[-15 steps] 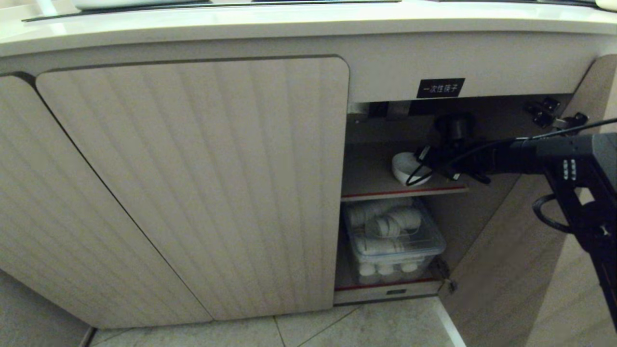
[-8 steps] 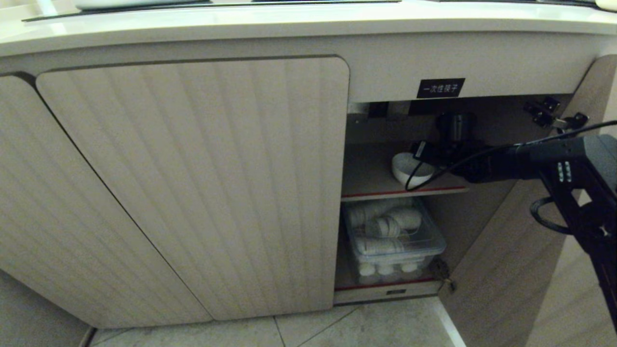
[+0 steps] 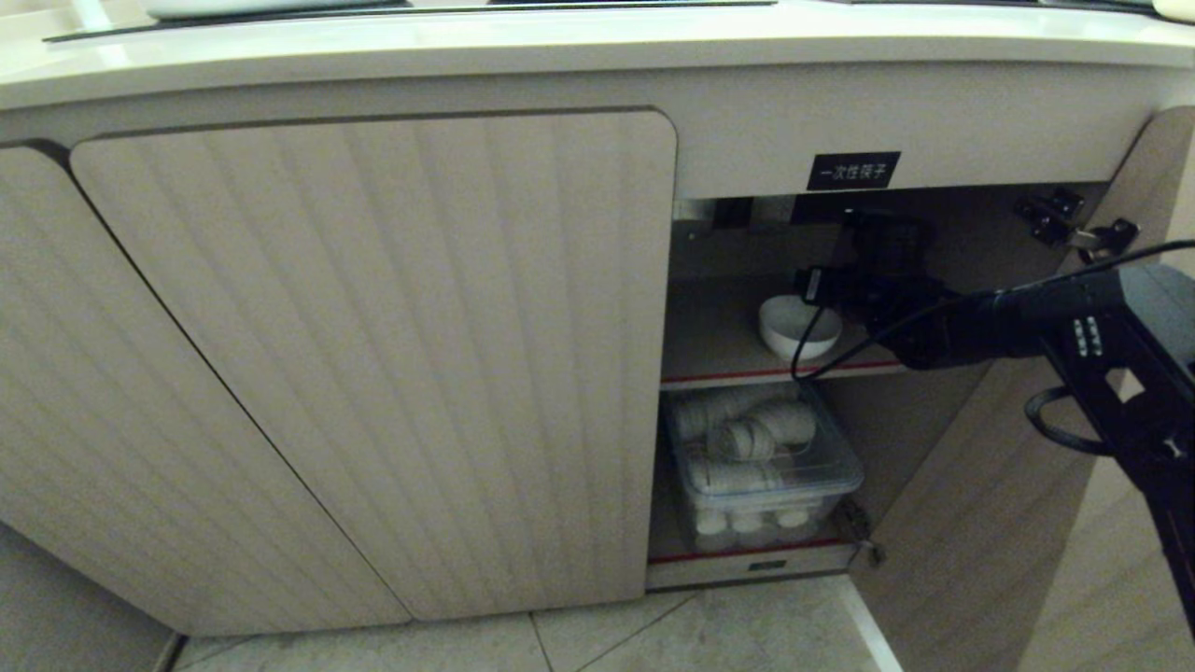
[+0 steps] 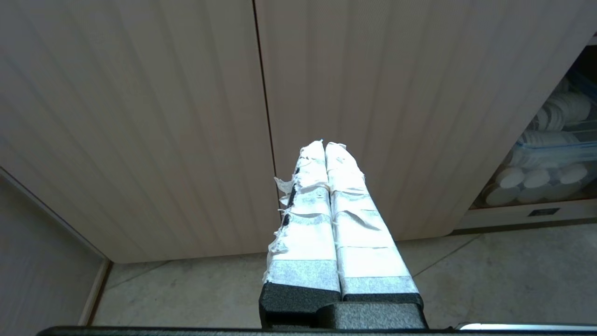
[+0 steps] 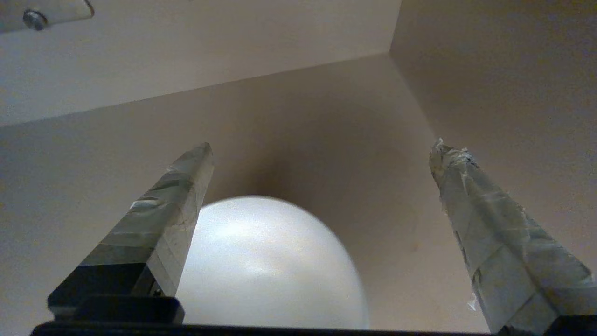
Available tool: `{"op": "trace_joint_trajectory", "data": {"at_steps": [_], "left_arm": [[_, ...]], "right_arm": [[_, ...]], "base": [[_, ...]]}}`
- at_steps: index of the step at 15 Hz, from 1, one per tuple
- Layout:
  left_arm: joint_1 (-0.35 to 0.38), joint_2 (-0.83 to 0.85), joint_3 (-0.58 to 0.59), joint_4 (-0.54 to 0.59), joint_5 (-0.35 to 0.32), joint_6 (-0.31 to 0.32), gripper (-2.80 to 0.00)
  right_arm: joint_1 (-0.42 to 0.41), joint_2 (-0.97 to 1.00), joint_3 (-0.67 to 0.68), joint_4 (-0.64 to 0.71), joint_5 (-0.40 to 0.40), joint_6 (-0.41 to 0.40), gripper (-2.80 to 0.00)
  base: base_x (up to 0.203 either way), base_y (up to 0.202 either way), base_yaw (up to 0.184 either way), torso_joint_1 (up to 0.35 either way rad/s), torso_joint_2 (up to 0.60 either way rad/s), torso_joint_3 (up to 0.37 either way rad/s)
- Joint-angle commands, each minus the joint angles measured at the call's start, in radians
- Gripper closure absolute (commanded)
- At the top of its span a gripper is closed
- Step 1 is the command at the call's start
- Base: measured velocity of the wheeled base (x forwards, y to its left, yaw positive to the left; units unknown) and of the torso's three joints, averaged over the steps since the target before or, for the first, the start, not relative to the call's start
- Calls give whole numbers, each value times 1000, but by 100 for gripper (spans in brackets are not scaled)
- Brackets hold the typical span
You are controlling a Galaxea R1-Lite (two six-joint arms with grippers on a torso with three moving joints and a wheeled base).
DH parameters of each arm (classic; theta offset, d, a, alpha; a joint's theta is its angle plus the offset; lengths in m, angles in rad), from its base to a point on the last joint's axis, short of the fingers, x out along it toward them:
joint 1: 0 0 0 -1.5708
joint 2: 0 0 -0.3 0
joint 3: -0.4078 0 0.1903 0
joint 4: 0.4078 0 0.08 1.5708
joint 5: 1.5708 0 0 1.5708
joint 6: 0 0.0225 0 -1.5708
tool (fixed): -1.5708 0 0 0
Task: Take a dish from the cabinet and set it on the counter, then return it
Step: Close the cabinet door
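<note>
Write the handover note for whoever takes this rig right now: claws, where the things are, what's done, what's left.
Right claw: open, empty, reaching into the cabinet above the dish.
Left claw: shut, empty, parked low in front of the closed ribbed doors.
Dish: upright on the upper shelf, not gripped. In the right wrist view it lies between the spread fingers with no contact.
Counter: the dish is not on it.
Lower shelf: clear bin of white cups, not part of the job.
Done: right-hand door open.
Cannot tell from the frames whether the dish has already made its trip to the counter.
</note>
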Motion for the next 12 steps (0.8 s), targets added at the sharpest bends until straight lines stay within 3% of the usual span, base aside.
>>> {"op": "trace_joint_trajectory", "data": {"at_steps": [1,3,4,5,12], "left_arm": [[0,0,0,0,-1,0,0],[0,0,-1,0,-1,0,0],[0,0,0,0,0,0,0],[0,0,0,0,0,0,0],[0,0,-1,0,0,0,0]], "right_arm": [[2,-3,20,-17,0,-9,-280],[6,-3,20,-20,-1,-11,-280],[8,-5,20,-22,-1,-11,-90],[8,-6,22,-25,-1,-11,0],[16,-48,121,-105,3,-31,0]], "base": [[0,0,0,0,0,0],[0,0,0,0,0,0],[0,0,0,0,0,0],[0,0,0,0,0,0],[0,0,0,0,0,0]]}}
